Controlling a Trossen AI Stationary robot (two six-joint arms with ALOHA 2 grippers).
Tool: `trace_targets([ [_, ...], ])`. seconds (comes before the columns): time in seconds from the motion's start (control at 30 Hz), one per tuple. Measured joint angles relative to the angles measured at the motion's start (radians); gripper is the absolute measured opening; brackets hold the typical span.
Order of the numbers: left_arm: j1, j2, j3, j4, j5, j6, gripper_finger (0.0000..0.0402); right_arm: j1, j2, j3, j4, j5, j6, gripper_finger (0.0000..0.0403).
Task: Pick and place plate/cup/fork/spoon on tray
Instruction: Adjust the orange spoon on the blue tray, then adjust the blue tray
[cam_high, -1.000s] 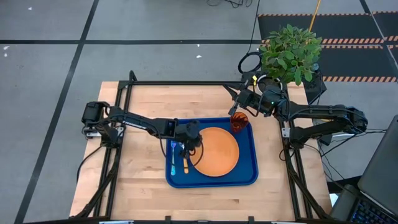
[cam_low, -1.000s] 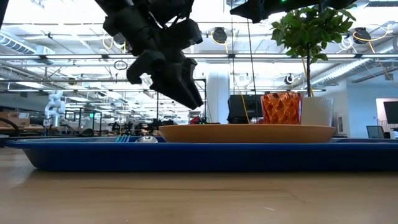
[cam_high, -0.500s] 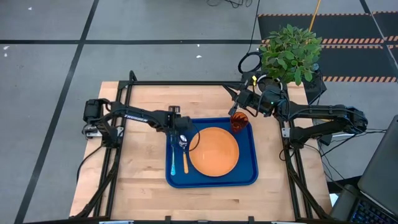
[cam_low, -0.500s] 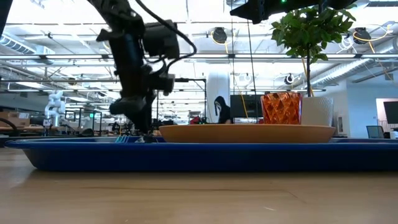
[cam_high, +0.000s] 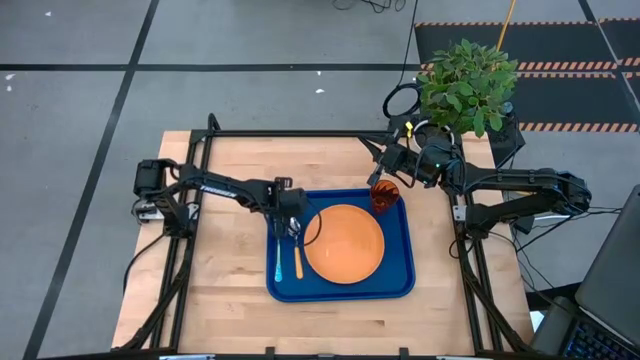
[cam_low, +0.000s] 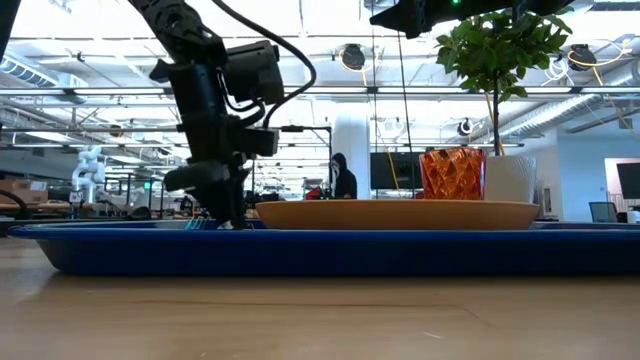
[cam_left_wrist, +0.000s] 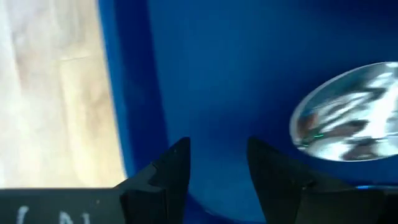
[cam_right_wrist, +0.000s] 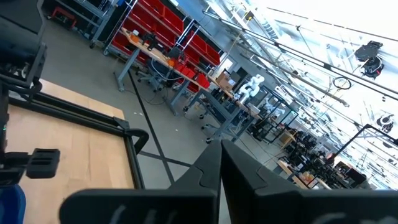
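The surface (cam_high: 230, 170) carries the blue tray (cam_high: 400, 280) at frame centre. The plate (cam_high: 345, 243) fills the tray's right half, leaving a left strip for cutlery. The cup (cam_high: 386, 196) stands in the upper-right corner. Fork (cam_high: 278, 262) and spoon (cam_high: 297, 255) lie parallel at left. The left pincer (cam_left_wrist: 217, 165) hangs low beside the spoon's bowl, fingers apart, gripping nothing. The right pincer (cam_right_wrist: 221, 163), fingers together, waits above the cup.

No brand, label, number or sign can be read in any of the views. Pale marks show on the dark band along the lower left of the left wrist view, too blurred to make out.
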Motion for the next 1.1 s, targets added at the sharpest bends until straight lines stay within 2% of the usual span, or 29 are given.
trace_targets([
  [0.2, -0.022, 0.0, 0.0, 0.0, 0.054, 0.001, 0.0161, 0.0, 0.0, 0.0, 0.0, 0.0, 0.0, 0.0002],
  [0.83, -0.034, 0.0, 0.0, -0.001, 0.051, 0.009, 0.0161, 0.0, 0.0, 0.0, 0.0, 0.0, 0.0, 0.0002],
  [0.9, -0.034, 0.0, 0.0, -0.001, 0.016, 0.015, 0.0161, 0.0, 0.0, 0.0, 0.0, 0.0, 0.0, 0.0002],
  [1.03, -0.025, 0.0, 0.0, 0.007, -0.15, 0.029, 0.0161, 0.0, 0.0, 0.0, 0.0, 0.0, 0.0, 0.0002],
  [1.1, -0.007, -0.002, 0.0, 0.028, -0.186, 0.027, 0.0161, 0.0, 0.0, 0.0, 0.0, 0.0, 0.002, 0.0002],
])
